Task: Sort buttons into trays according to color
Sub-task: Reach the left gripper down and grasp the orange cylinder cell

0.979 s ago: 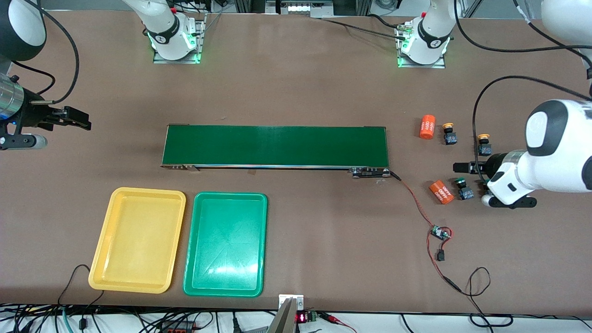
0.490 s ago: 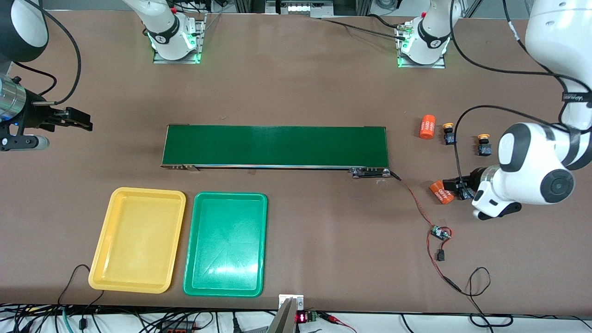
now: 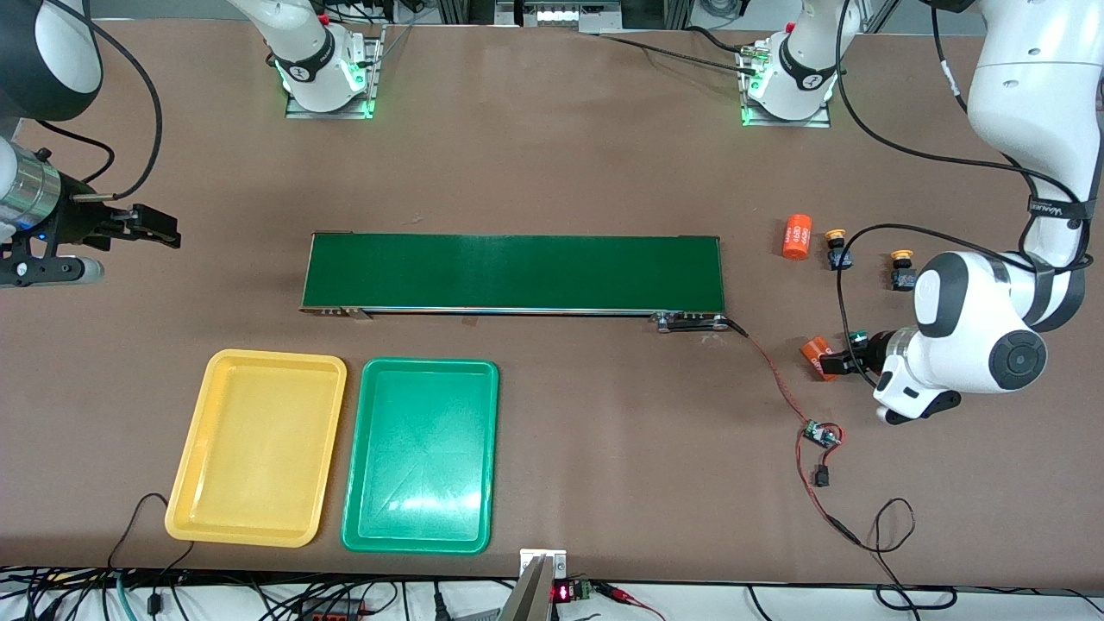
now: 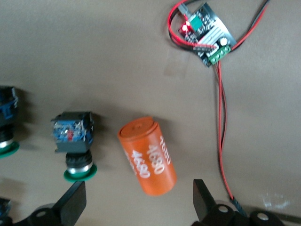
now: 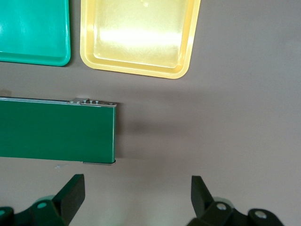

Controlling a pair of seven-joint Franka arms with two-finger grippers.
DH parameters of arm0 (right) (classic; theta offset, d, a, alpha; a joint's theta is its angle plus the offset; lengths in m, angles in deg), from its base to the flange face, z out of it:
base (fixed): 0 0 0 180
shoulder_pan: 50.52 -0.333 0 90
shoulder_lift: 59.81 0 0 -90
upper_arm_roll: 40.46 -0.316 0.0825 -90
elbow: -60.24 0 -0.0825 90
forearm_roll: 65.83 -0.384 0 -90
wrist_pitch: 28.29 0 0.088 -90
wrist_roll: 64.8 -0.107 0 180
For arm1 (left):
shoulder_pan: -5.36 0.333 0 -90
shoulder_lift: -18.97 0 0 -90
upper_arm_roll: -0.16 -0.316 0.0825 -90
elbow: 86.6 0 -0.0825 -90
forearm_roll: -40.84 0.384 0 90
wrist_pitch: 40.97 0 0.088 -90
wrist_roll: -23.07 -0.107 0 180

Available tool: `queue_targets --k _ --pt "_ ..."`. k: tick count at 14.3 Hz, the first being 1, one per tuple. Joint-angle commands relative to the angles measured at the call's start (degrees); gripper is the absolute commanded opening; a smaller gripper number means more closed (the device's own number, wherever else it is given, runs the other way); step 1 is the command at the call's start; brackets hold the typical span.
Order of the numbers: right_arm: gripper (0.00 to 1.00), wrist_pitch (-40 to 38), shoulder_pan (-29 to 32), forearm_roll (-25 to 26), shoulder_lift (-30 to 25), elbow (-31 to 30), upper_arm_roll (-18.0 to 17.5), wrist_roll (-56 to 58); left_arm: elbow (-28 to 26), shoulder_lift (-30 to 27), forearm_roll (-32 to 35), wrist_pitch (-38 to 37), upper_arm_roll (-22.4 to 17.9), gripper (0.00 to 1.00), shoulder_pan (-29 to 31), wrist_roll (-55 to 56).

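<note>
Two yellow-capped buttons [image 3: 835, 248] [image 3: 902, 268] stand near the left arm's end of the table. One green-capped button [image 3: 856, 338] peeks out beside my left wrist. The left wrist view shows it [image 4: 73, 141] lying beside an orange "4680" cylinder [image 4: 148, 155], with a second green button [image 4: 6, 122] at the picture's edge. My left gripper [image 3: 830, 363] [image 4: 137, 202] is open and empty, hovering over that cylinder [image 3: 813, 355]. My right gripper [image 3: 164, 231] [image 5: 136, 193] is open and empty over bare table at the right arm's end. The yellow tray [image 3: 276, 355] and the green tray [image 3: 431, 362] lie empty, nearer the front camera than the belt.
A long dark green conveyor belt [image 3: 513, 272] lies mid-table. A second orange cylinder [image 3: 797, 235] stands beside the yellow buttons. A small controller board [image 3: 819, 434] [image 4: 202, 30] with red-black wires lies nearer the front camera than the cylinder under my left gripper.
My left gripper has moved from beside the yellow buttons toward the front camera and the belt's end, over the green button, to above the orange cylinder. The right gripper shifted slightly.
</note>
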Motion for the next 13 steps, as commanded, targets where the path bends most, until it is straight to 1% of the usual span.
queue_targets --k 1,4,5,8,9,11,12,13 --pt "1.00 -0.1 0.0 0.0 0.3 0.9 0.0 0.1 -1.3 1.0 1.3 4.3 -0.2 1.00 0.0 0.8" --pt "1.00 -0.1 -0.4 0.0 0.4 1.0 0.0 0.0 -6.6 0.4 1.3 10.6 -0.2 1.00 -0.1 1.1" --pt "1.00 -0.1 -0.5 0.0 0.4 1.0 0.0 0.0 -7.4 0.2 1.3 11.6 -0.2 1.00 -0.1 1.8" --pt "1.00 -0.1 -0.5 0.0 0.4 1.0 0.0 0.0 -8.5 -0.2 1.3 11.8 -0.2 1.00 -0.2 2.3" --pt "1.00 -0.1 -0.4 0.0 0.4 1.0 0.0 0.1 -8.7 -0.4 1.3 11.8 -0.2 0.98 -0.2 2.3" --pt "1.00 -0.1 -0.4 0.0 0.4 1.0 0.0 0.1 -9.1 -0.6 1.3 11.7 -0.2 0.91 -0.1 2.2" --pt "1.00 -0.1 -0.4 0.0 0.4 1.0 0.0 0.1 -9.2 -0.8 1.3 11.7 -0.2 0.84 -0.2 1.6" --pt "1.00 -0.1 -0.4 0.0 0.4 1.0 0.0 0.1 -9.5 -1.1 1.3 11.6 -0.2 0.62 -0.1 1.4"
